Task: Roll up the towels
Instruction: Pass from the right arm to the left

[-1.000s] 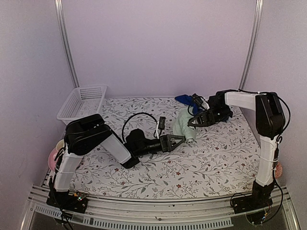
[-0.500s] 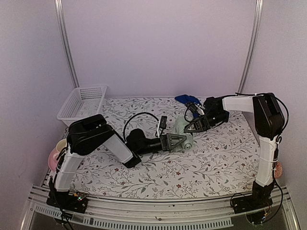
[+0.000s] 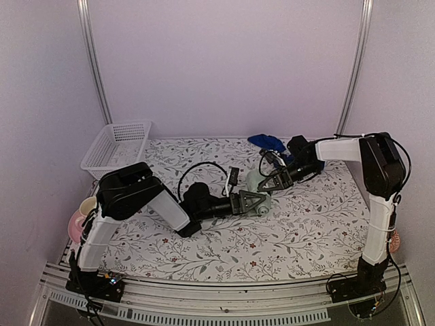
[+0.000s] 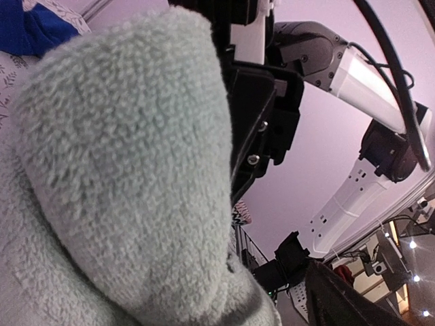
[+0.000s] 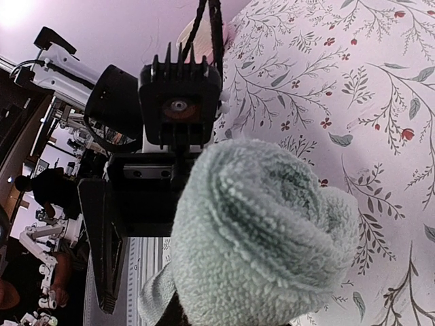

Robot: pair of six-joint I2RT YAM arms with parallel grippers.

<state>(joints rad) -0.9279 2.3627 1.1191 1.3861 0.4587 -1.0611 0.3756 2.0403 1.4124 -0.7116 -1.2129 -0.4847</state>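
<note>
My right tool (image 3: pixel 271 182) pinches the sage-green towel (image 5: pixel 265 224), which is wound into a tight roll at its tips. Facing it, my left tool (image 3: pixel 256 202) stands spread around the roll's other end, low over the counter (image 3: pixel 306 224). I judge this roll nearly finished. Next I should set it down, then reach beyond my right tool for the blue towel (image 3: pixel 266 141).

Overhead view and two facing wrist views
The table (image 3: pixel 204 251) is seen from above and behind the arm bases (image 3: pixel 95 285); the sage-green towel (image 5: pixel 265 224), shared by all three views, is filmed very close from opposite sides by the wrist cameras (image 5: pixel 180 109).
</note>
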